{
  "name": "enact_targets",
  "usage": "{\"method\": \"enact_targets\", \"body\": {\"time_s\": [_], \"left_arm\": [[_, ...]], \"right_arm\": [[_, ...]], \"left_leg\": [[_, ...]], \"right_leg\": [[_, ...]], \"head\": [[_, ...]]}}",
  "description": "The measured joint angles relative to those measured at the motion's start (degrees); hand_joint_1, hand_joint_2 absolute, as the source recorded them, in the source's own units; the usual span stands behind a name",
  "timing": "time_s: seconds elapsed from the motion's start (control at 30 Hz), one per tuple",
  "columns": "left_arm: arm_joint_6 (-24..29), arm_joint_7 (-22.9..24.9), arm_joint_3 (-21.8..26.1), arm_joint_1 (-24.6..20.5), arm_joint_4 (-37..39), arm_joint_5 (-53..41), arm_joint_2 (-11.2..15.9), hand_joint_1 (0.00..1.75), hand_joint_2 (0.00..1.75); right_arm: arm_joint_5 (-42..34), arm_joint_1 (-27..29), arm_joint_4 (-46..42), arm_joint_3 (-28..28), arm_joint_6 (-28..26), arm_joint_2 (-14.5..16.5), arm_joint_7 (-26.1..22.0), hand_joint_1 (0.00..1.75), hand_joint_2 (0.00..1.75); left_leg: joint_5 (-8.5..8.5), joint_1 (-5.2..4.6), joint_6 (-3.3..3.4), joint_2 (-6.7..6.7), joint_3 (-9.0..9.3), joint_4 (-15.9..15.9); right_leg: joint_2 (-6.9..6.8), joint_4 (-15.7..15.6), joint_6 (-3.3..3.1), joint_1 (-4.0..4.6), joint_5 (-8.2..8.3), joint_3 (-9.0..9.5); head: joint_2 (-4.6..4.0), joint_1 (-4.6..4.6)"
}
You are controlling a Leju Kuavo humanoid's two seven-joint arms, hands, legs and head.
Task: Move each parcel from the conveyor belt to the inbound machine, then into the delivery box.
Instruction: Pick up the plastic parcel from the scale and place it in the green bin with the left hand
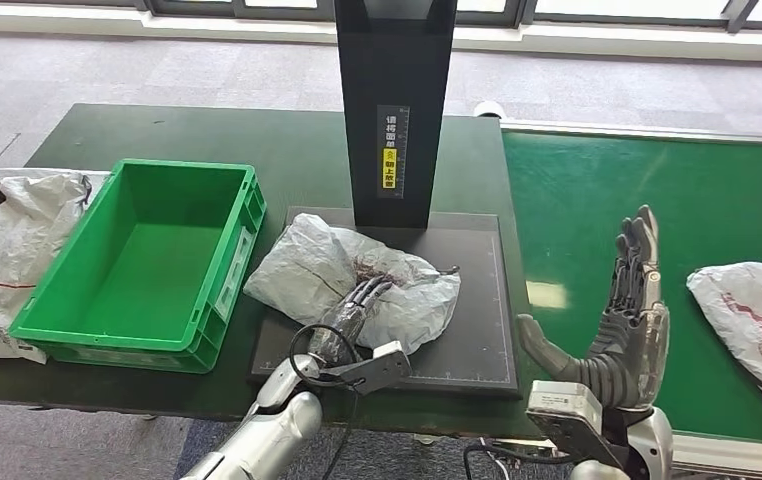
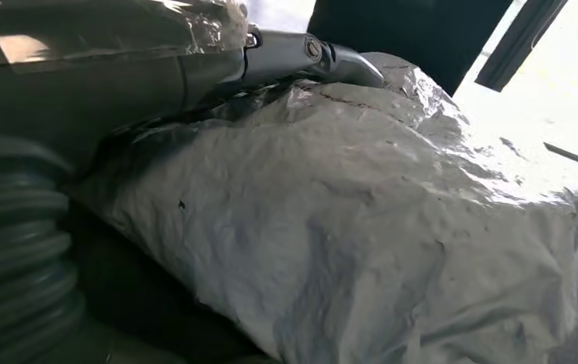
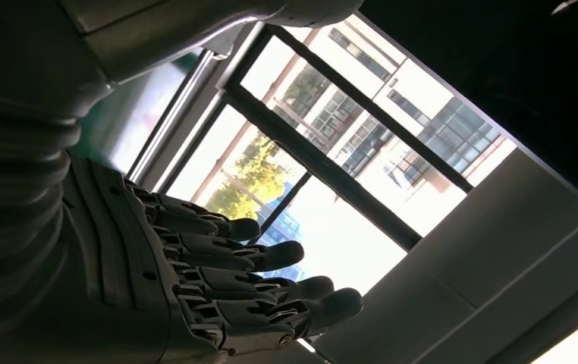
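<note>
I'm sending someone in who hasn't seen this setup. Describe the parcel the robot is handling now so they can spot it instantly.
Find the black scanning platform under the tall black post, between the green crate and the conveyor belt. The grey crumpled parcel lies on that platform with the left hand resting on it. The other parcels are white with red print.

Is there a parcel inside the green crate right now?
No, the green crate is empty; the grey parcel lies on the black scanner platform under the left hand.
</note>
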Motion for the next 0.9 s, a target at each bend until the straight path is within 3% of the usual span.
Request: {"method": "enact_targets", "body": {"time_s": [0.37,0.5,0.7,0.9], "left_arm": [[-0.3,0.0,0.0,-2.5,4.5,-0.1,-0.4,0.00,1.75],[-0.1,-0.2,-0.1,-2.8,5.2,0.0,-0.4,1.75,1.75],[5.8,-3.5,0.0,-1.9,4.6,3.9,-0.2,1.75,1.75],[8.6,-6.2,0.8,1.0,-1.5,7.3,0.4,1.75,1.75]], "right_arm": [[0.0,-0.1,0.2,0.1,0.0,-0.2,-0.1,0.00,1.75],[0.0,-0.1,0.3,0.6,0.0,-0.4,-0.1,0.00,1.75],[-0.1,0.0,0.3,1.0,-1.2,-0.5,-0.4,0.00,1.75],[-0.4,0.8,0.3,1.0,-2.5,-0.5,-1.0,0.00,1.75]], "left_leg": [[-0.05,0.00,0.04,0.00,0.32,0.0],[-0.05,0.00,0.04,0.00,0.42,0.0],[-0.03,0.00,0.03,0.02,0.38,0.0],[-0.05,0.00,0.02,0.02,0.32,0.0]], "right_leg": [[-0.07,0.0,0.04,0.00,-0.08,0.36],[-0.07,0.0,0.03,0.00,-0.08,0.46],[-0.04,0.0,0.02,0.00,-0.07,0.39],[-0.03,0.0,0.01,0.00,-0.08,0.33]], "head": [[0.00,0.00],[0.00,0.00],[0.00,0.00],[0.00,0.00]]}}
